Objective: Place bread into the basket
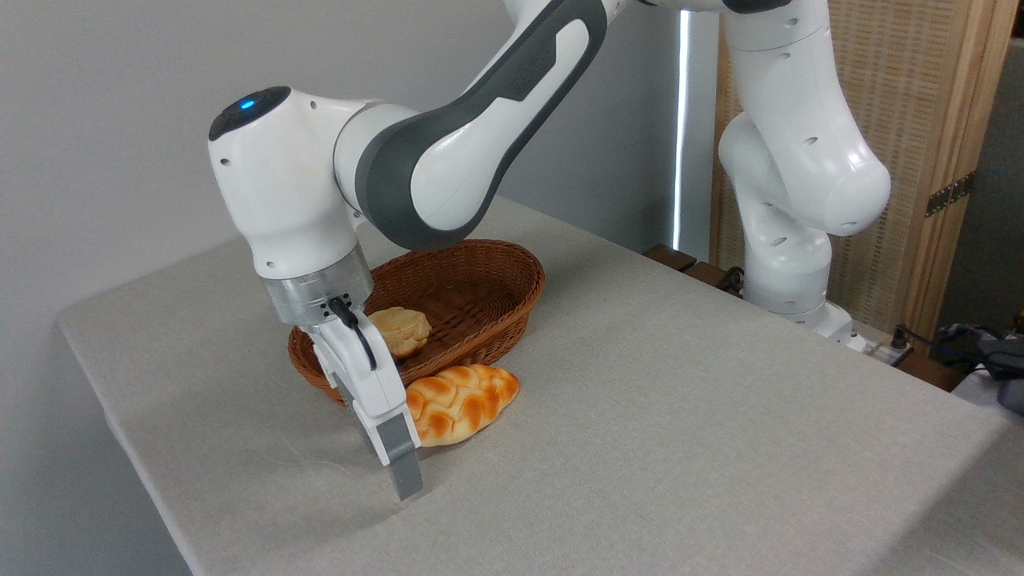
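Observation:
The bread [468, 400] is a glossy braided orange-golden loaf lying on the table cloth, just in front of the basket's near wall. The basket [516, 308] is an oval reddish-brown wicker one, shallow with a thick rim, standing behind the loaf. My gripper [405, 474] points down at the loaf's left end, its tip close to the table. I see it side-on, so the near finger [398, 448] covers the other one and the loaf's left tip. Whether the fingers straddle or touch the loaf does not show.
A small pale tan bun [402, 330] lies inside the basket near its front left. The arm's base [788, 288] stands at the table's far right. The table edge [136, 448] runs along the left, near the gripper. A wooden screen [912, 160] stands behind.

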Controlling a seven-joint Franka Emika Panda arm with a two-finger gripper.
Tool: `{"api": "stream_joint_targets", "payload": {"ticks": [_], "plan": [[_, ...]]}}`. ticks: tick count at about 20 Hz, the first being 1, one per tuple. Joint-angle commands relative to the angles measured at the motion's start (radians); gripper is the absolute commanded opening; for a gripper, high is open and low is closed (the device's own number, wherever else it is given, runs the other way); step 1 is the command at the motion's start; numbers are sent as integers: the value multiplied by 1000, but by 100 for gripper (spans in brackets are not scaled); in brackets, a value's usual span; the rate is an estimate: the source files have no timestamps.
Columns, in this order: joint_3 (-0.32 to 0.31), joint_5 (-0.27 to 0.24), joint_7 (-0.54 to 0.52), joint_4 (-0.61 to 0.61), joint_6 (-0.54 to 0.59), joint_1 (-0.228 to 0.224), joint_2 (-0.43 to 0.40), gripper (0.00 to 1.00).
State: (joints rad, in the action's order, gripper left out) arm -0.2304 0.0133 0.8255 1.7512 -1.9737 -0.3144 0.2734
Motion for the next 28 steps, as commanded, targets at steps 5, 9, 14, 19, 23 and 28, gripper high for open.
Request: {"api": "stream_joint_targets", "payload": {"ticks": [5,9,14,19,23,28], "plan": [[-4,16,9,-9,73,0,-2,68],[-27,14,-178,-9,105,0,0,87],[-53,5,-334,-9,105,8,0,46],[-55,16,-414,-10,104,8,0,34],[-55,16,-413,-10,104,8,0,0],[-53,16,-410,-10,104,8,0,0]]}}
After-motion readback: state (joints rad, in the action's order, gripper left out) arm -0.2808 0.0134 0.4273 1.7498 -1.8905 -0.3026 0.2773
